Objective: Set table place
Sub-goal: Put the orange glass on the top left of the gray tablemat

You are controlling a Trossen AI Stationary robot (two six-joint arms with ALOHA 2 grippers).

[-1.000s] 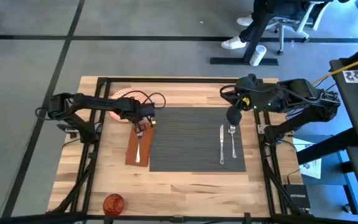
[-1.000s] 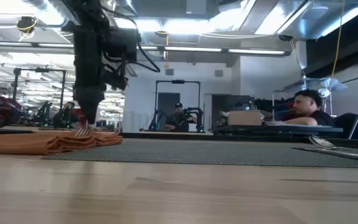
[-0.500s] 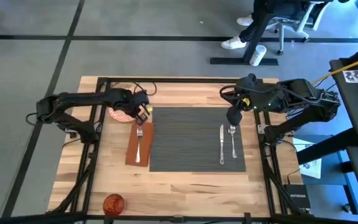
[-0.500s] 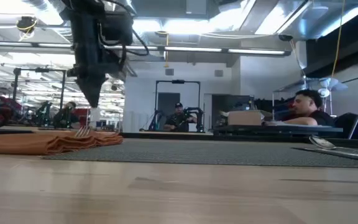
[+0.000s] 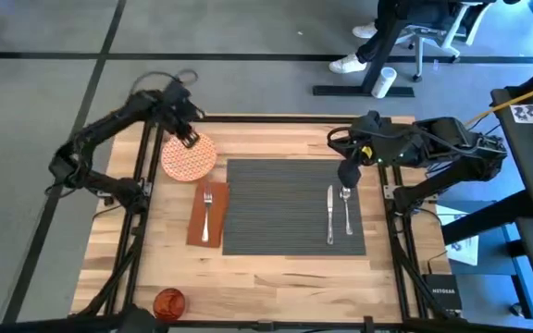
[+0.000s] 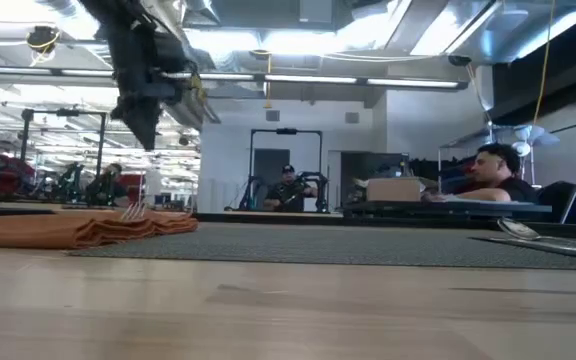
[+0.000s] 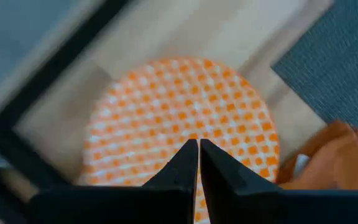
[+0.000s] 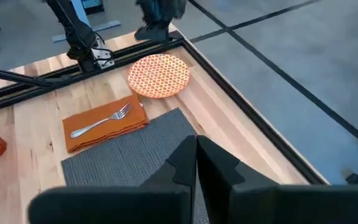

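The left gripper (image 5: 186,137) hangs in the air above the far left part of the counter (image 5: 276,268), over the far rim of the round orange-patterned plate (image 5: 189,158). Its jaws are together and they hold nothing. The plate lies flat on the wood near the far left corner, just beside the far left corner of the dark grey placemat (image 5: 290,205).

The placemat covers the middle of the counter. Along its left edge lies the long brown napkin (image 5: 206,214), and the silver fork (image 5: 207,211) rests on top of the napkin, with its prongs toward the plate. On the right part of the placemat the knife (image 5: 329,215) and the spoon (image 5: 347,208) lie side by side, the spoon nearer the right edge of the counter. The small orange cup (image 5: 169,302) stands alone close to the near edge, toward the left corner, well apart from the placemat.

The right gripper (image 5: 348,172) waits above the far right corner of the placemat, just over the far end of the spoon, jaws together and empty.

Beyond the counter a person (image 6: 496,172) sits in the room.
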